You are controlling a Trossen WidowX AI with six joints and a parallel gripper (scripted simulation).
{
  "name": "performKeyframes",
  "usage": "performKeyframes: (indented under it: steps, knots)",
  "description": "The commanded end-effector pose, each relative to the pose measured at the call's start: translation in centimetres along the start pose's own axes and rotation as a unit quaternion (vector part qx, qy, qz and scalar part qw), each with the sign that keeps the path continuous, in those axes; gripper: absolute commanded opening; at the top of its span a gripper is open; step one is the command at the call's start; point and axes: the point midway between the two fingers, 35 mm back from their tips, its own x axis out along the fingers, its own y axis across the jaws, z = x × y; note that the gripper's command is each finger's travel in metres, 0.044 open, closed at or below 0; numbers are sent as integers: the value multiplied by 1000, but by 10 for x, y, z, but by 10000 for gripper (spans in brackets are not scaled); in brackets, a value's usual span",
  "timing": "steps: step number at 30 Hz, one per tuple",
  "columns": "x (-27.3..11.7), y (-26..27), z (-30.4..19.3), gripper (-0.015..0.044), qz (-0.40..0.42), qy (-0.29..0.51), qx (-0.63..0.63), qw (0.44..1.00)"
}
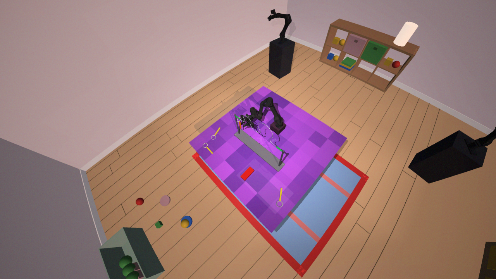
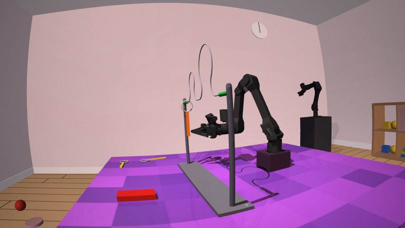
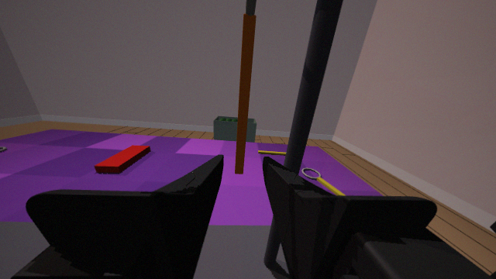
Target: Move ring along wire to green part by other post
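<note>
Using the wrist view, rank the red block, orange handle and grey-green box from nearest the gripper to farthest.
1. Orange handle: straight ahead, upright.
2. Red block: left, on the purple surface.
3. Grey-green box: behind the handle, near the wall.
</note>
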Motion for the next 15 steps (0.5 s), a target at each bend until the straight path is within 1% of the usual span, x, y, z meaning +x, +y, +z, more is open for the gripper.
performKeyframes:
  steps: [1, 15]
  knots:
    - [8, -1, -1, 160, 0, 1, 3, 1000]
    - [31, 0, 0, 160, 0, 0, 3, 1000]
